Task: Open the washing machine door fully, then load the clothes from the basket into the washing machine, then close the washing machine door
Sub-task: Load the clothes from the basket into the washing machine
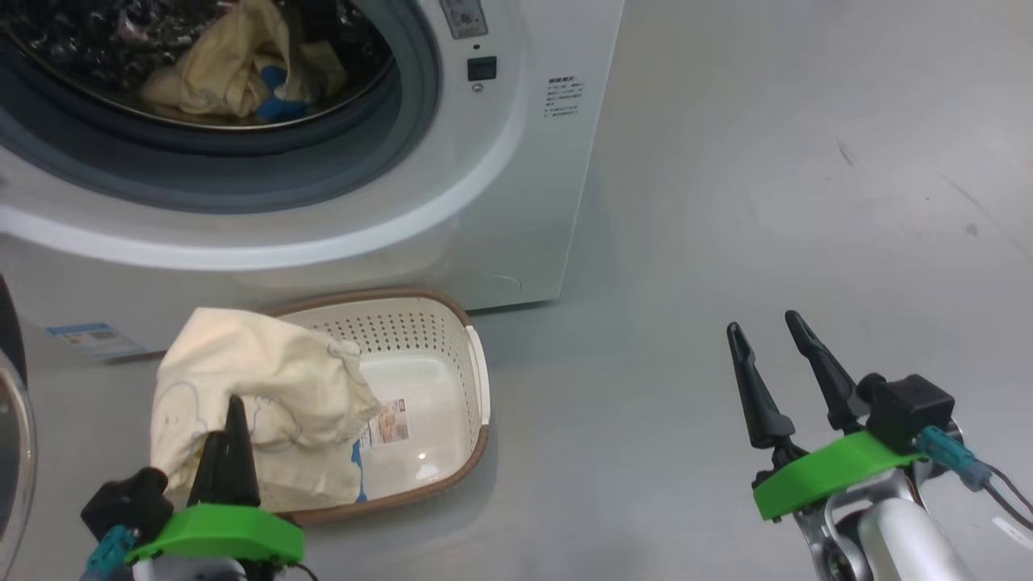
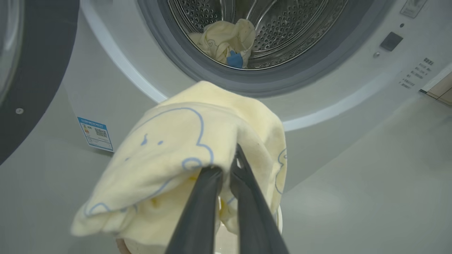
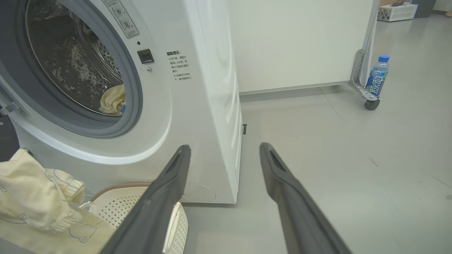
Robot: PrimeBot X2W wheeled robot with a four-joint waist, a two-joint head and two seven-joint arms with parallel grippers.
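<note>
Pale-yellow cotton is pinched in the left hand [image 1: 228, 415]: its two dark fingers are pressed together on a garment [image 1: 266, 379] with thin blue outline drawings. The garment is raised over the basket [image 1: 478, 379], with its lower folds hanging down inside. In the head view this group sits at seven o'clock.

The basket stands on the floor [image 1: 767, 161] just in front of the washing machine [image 1: 516, 186]. The part of its bottom that shows carries nothing but a label sticker [image 1: 387, 424]. Whether another piece lies under the hanging cloth I cannot tell.

At eleven o'clock the drum [image 2: 282, 24] holds a second garment [image 1: 234, 73] with a bright blue patch. The washing machine door [image 2: 39, 81] stands swung wide at nine o'clock in the left wrist view. The right hand [image 1: 763, 323], at four o'clock in the head view, has its fingers spread apart and empty, well apart from the basket.

By my reading, the door opening is done and the loading is well under way, with this garment probably the last. It has yet to be carried into the drum and released, and the door is not yet closed.
</note>
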